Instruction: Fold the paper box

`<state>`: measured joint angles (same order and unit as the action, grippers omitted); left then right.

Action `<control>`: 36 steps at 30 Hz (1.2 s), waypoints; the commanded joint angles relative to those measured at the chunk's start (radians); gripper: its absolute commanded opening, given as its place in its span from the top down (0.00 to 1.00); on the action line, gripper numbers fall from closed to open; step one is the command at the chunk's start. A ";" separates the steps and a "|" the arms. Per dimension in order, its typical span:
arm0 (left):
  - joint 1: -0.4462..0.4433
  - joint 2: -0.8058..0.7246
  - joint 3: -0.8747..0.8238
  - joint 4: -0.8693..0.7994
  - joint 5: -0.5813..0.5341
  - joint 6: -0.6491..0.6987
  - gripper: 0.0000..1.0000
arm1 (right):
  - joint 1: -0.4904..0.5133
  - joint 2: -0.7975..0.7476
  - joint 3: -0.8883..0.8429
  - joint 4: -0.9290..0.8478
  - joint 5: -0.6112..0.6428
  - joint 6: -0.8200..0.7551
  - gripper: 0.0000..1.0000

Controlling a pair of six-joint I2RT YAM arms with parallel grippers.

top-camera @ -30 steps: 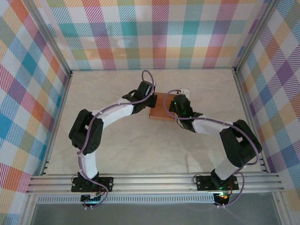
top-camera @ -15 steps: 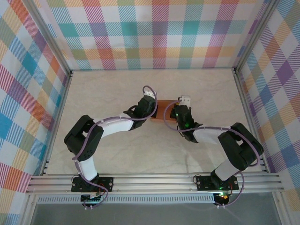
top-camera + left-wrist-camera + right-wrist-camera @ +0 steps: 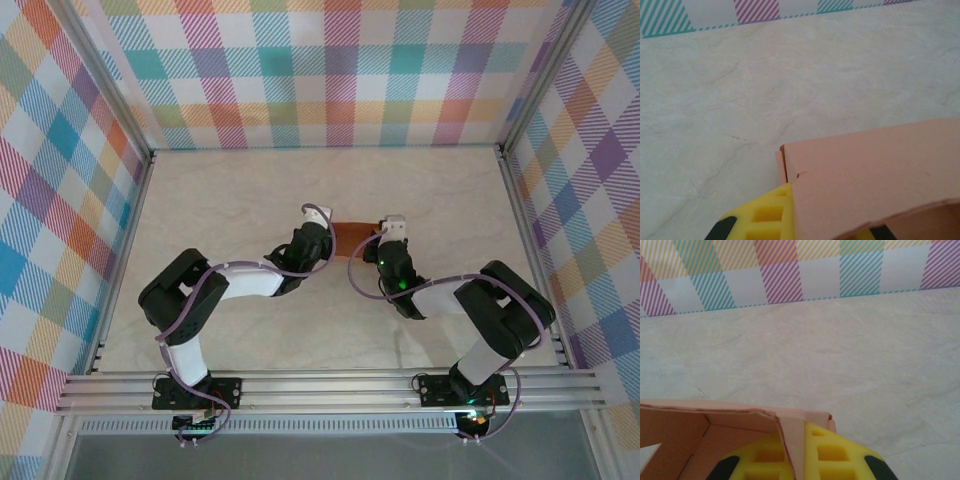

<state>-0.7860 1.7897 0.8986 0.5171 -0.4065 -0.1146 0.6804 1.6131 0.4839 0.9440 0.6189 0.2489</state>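
Observation:
The paper box (image 3: 352, 231) is a small salmon-orange card box held between my two arms near the table's middle. My left gripper (image 3: 318, 226) is shut on the paper box's left end; in the left wrist view a card wall (image 3: 875, 180) runs between the yellow fingers (image 3: 765, 215). At the box's right end my right gripper (image 3: 387, 236) is shut on a side wall (image 3: 795, 442), pinched between two yellow pads (image 3: 840, 455). The box's open inside (image 3: 695, 450) shows in the right wrist view. Most of the box shows between the grippers in the top view.
The pale marbled table (image 3: 240, 190) lies all round the box. Checked walls (image 3: 320, 70) close the back and both sides. A metal rail (image 3: 330, 385) runs along the near edge by the arm bases.
Both grippers and the box have moved toward the near edge. Less of the box's top shows now than a second ago.

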 commanded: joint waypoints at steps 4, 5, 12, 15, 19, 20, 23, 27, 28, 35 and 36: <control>-0.077 0.043 -0.053 0.126 0.080 0.019 1.00 | 0.067 0.079 -0.037 0.164 -0.124 -0.034 1.00; -0.083 0.047 -0.060 0.131 0.076 0.018 1.00 | 0.068 0.090 -0.043 0.172 -0.118 -0.030 1.00; -0.104 0.055 -0.079 0.155 0.045 0.028 1.00 | 0.076 0.093 -0.047 0.182 -0.117 -0.033 0.99; -0.104 0.050 -0.077 0.152 0.042 0.036 1.00 | 0.075 0.066 -0.048 0.169 -0.120 -0.040 0.85; -0.104 0.050 -0.075 0.144 0.033 0.046 1.00 | 0.076 0.018 -0.059 0.160 -0.133 -0.057 0.46; -0.104 0.053 -0.071 0.138 0.033 0.049 1.00 | 0.076 0.005 -0.062 0.152 -0.140 -0.060 0.40; -0.105 0.054 -0.060 0.123 0.029 0.051 1.00 | 0.076 -0.047 -0.086 0.129 -0.175 -0.054 0.20; -0.105 0.051 -0.058 0.115 0.018 0.065 1.00 | 0.076 -0.165 -0.136 0.042 -0.176 -0.031 0.10; -0.104 0.050 -0.058 0.112 0.017 0.069 1.00 | 0.076 -0.205 -0.148 0.004 -0.177 -0.030 0.09; -0.106 0.064 -0.034 0.092 0.015 0.067 1.00 | 0.073 -0.441 -0.162 -0.279 -0.178 -0.003 0.05; -0.105 0.067 -0.031 0.089 0.017 0.067 1.00 | 0.071 -0.466 -0.161 -0.304 -0.175 0.010 0.05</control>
<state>-0.8780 1.8320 0.8452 0.6319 -0.3954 -0.0792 0.7433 1.2106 0.3206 0.7315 0.4686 0.2302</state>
